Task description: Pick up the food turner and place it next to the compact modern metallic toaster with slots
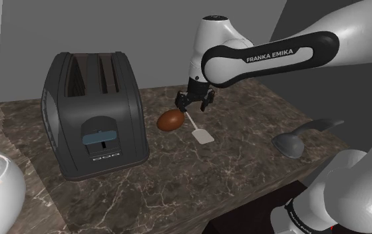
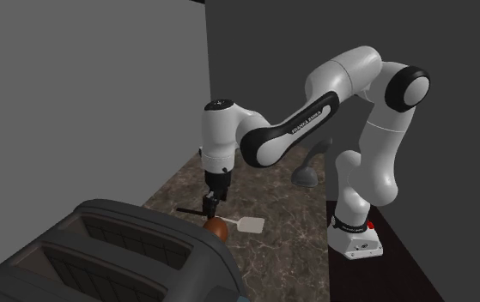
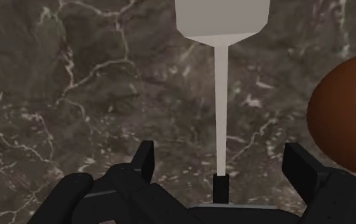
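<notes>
Jaws apart, low over the marble-patterned tabletop (image 1: 244, 176) — the food turner (image 3: 221, 89) lies flat on it, its thin white handle running between the two fingers and touching neither. Its blade lies beyond the fingertips. A brown egg-shaped object (image 1: 171, 119) sits just beside the handle; the dark toaster (image 1: 94, 113) stands farther off.
</notes>
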